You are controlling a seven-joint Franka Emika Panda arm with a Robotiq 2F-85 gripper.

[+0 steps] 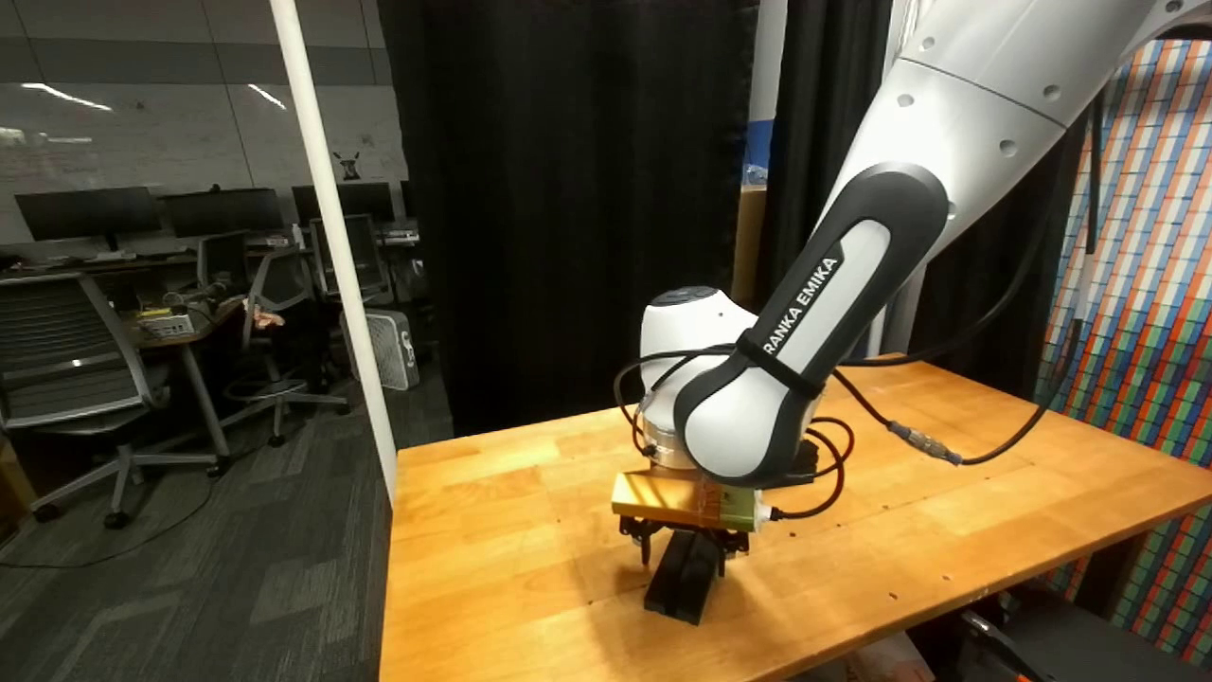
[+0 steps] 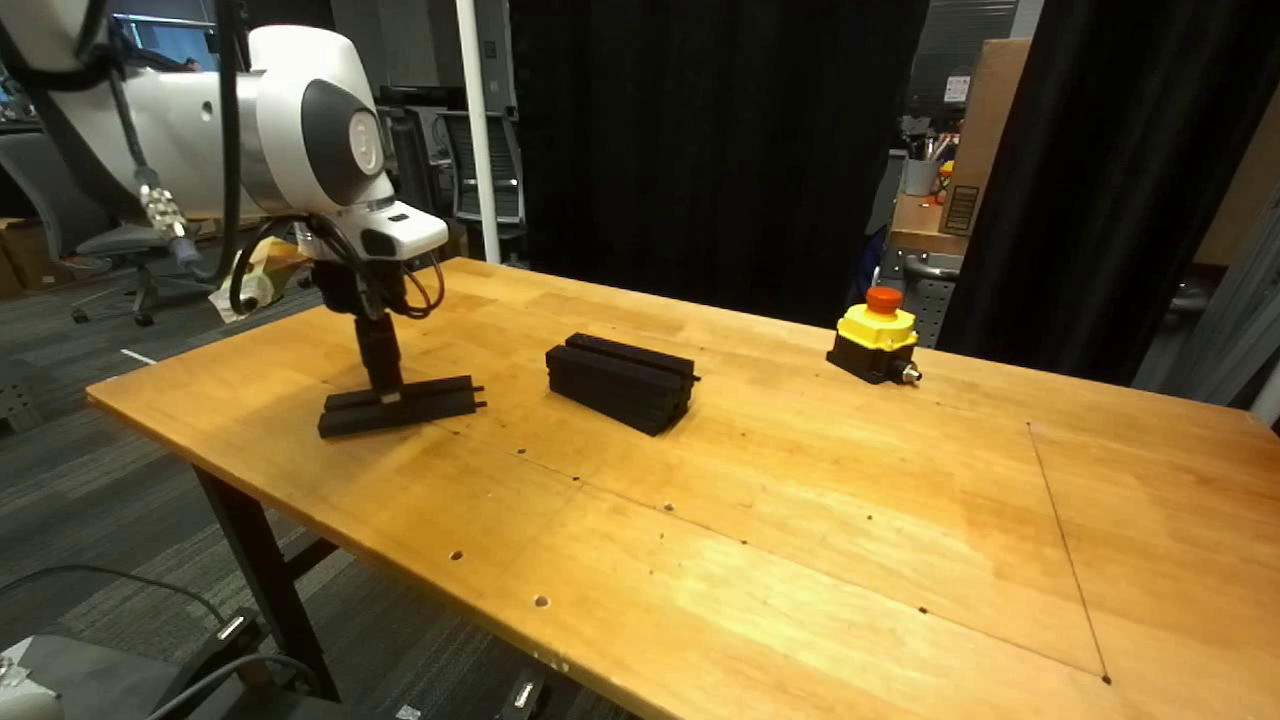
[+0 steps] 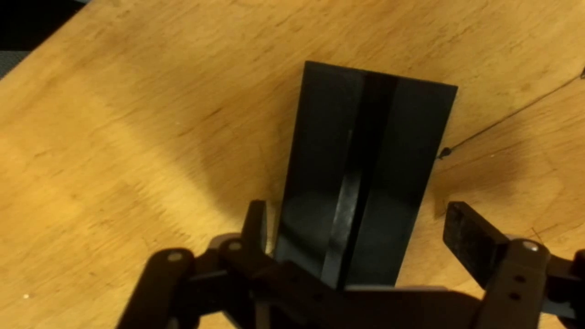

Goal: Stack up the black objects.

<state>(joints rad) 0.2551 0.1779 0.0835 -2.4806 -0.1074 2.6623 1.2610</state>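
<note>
Black, matte, grooved rectangular bar [image 3: 379, 173] (1 pc or 2 side by side, can't tell) lies flat on honey-coloured wooden tabletop [image 2: 850, 560], btwn the spread fingers [image 3: 475, 246] of the black two-finger gripper [image 3: 356, 208]; nothing pinched. Long axis approx. crosswise to closing dir., slightly skewed, so a squeeze should meet the long sides. Not centred: nearer the finger on wrist view's left, wider gap on the other side. Matte black stack of rectangular bars [image 2: 610, 385] sits apart, angled differently; prob. needs a wrist turn b4 placing.
</note>
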